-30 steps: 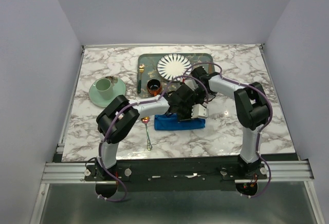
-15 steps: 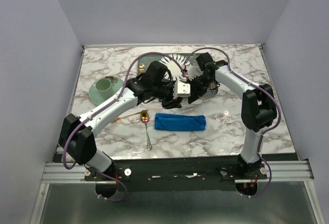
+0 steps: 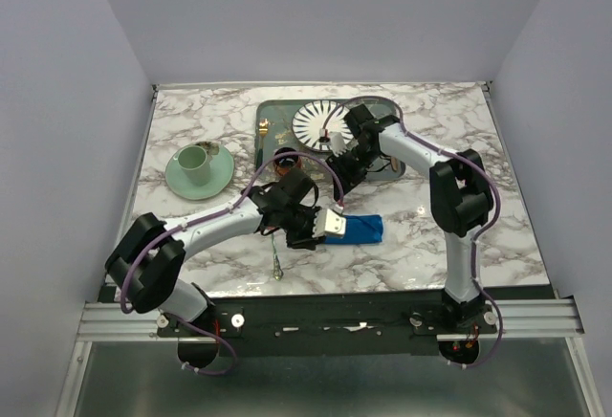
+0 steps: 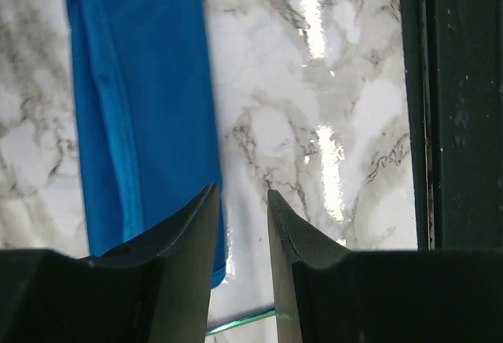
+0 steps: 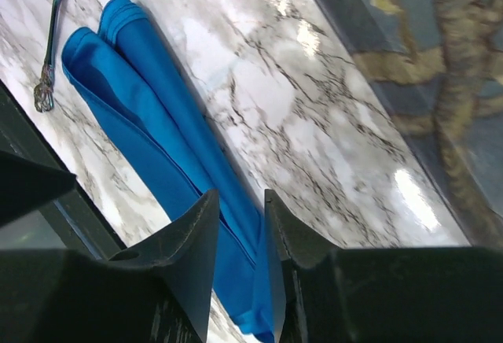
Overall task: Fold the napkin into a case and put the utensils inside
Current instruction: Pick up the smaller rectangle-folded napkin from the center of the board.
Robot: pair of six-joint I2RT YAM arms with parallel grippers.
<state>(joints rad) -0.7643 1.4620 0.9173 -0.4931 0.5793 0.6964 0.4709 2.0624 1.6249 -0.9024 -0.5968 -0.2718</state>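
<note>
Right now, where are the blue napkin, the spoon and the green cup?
blue napkin (image 3: 363,229): top view, on its uncovered right end.
spoon (image 3: 275,259): top view, on its thin handle.
green cup (image 3: 194,159): top view, on its open mouth.

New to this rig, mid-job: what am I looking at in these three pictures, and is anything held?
A robot left arm and right arm are bolted at the near edge of a marble table. The wide picture looks down from above. The other two come from a camera on each wrist, fingers in view. The left fingers and right fingers stand slightly apart, holding nothing. On the table lie the folded blue napkin, a spoon, a green cup on its saucer, and a tray bearing a striped plate.
</note>
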